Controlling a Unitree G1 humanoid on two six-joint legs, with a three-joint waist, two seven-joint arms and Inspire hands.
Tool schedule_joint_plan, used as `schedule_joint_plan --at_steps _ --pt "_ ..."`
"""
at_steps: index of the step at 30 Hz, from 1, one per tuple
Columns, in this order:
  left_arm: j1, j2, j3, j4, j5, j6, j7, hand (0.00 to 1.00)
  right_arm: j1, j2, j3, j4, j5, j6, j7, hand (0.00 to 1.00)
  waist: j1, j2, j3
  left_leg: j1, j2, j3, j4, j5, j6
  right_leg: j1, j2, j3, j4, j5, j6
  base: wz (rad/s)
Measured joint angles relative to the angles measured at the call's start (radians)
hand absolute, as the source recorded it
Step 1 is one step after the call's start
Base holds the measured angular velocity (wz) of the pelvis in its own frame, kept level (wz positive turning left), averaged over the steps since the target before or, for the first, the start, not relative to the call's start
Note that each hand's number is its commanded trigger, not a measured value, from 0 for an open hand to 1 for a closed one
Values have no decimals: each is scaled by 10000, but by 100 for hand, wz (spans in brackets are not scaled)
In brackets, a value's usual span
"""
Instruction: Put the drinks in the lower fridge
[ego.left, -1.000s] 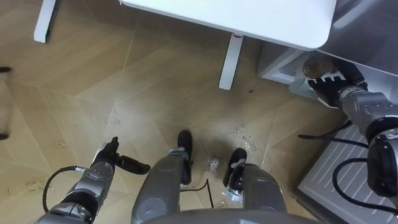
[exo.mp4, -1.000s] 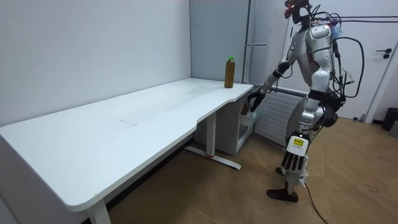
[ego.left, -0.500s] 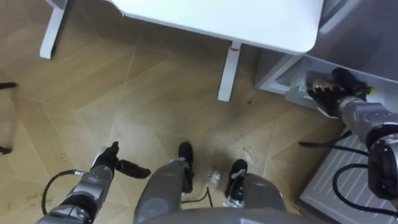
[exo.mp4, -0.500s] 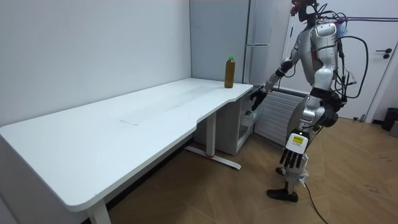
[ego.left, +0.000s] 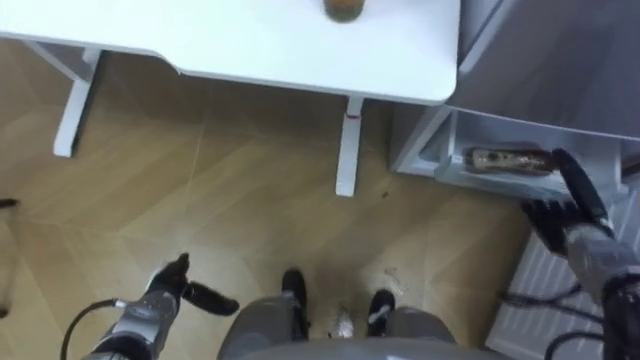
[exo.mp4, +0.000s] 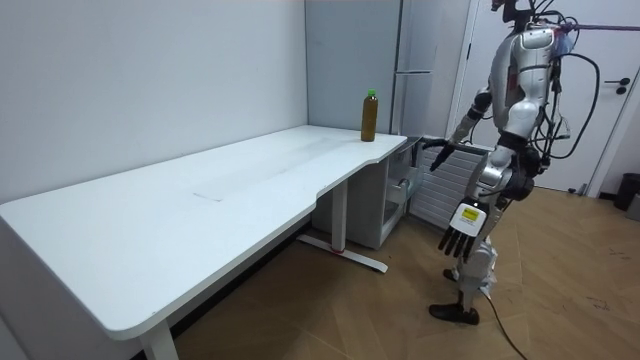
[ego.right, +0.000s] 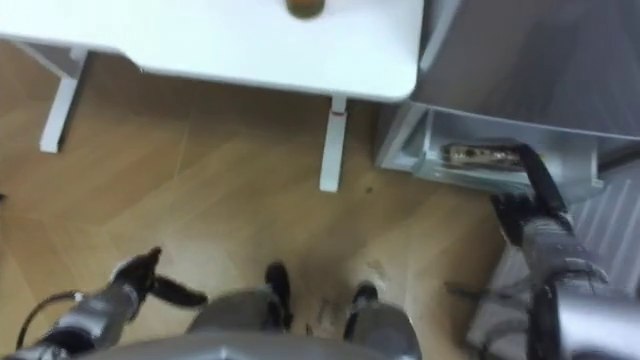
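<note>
A brown drink bottle (ego.left: 505, 160) lies on its side in the open lower fridge compartment (ego.left: 440, 168), right of the table. My right hand (ego.left: 572, 208) hangs just in front of it, open, fingers straight and off the bottle. A second brown bottle with a green cap (exo.mp4: 369, 115) stands upright on the white table's (exo.mp4: 200, 200) far corner, and its base shows in the left eye view as bottle (ego.left: 343, 8). My left hand (ego.left: 170, 287) hangs low by my left side, open and holding nothing. In the room view I stand upright facing the fridge (exo.mp4: 425, 60).
The white table's leg (ego.left: 347, 145) stands close to the fridge compartment's left side. A white ribbed panel (ego.left: 530, 300) stands upright to my right. Wooden floor (ego.left: 220, 190) stretches in front of and left of my feet.
My right hand has moved away from the brown bottle, left it lying in the fridge compartment and drawn back. I have straightened up, and the eye view has tilted up towards the table.
</note>
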Motion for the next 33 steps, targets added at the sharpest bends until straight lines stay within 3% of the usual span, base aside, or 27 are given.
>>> schedule_joint_plan --at_steps 4,13,21,26,30,33 --pt "200 -1 205 -23 -24 0 31 0 545 217 20 -10 -25 -11 14 0 -15 8 -8 360 60 134 -153 -44 -67 303 91 142 -198 26 -36 -11" --pt "977 -130 813 -300 22 -130 247 0 1957 1221 183 -107 -106 -121 461 0 -2 11 -15 1305 94 243 -510 -262 -264 1291 224 219 -712 -35 -57 -4" --pt "1469 -158 1693 -603 394 -219 462 0 2574 1443 178 -166 -964 -128 900 0 -207 26 -16 1920 90 293 -562 -531 -356 1958 232 217 -873 -251 -31 0" --pt "1547 -304 1723 -548 394 -220 386 0 3139 1553 188 -161 -1323 -131 1094 0 -284 33 -22 2466 93 303 -561 -737 -436 2537 252 242 -1020 -373 -20 -2" --pt "1719 -457 1774 -509 428 -264 289 0 3465 1766 182 -106 -2007 -148 1179 0 -282 46 -41 2888 154 513 -542 -937 -496 2848 293 525 -1014 -462 -21 -20" --pt "1769 -456 1777 -520 525 -271 223 0 3724 1918 201 -102 -2860 -134 1187 0 -497 15 -34 2893 152 509 -541 -948 -495 2859 293 532 -1016 -468 -16 -2"
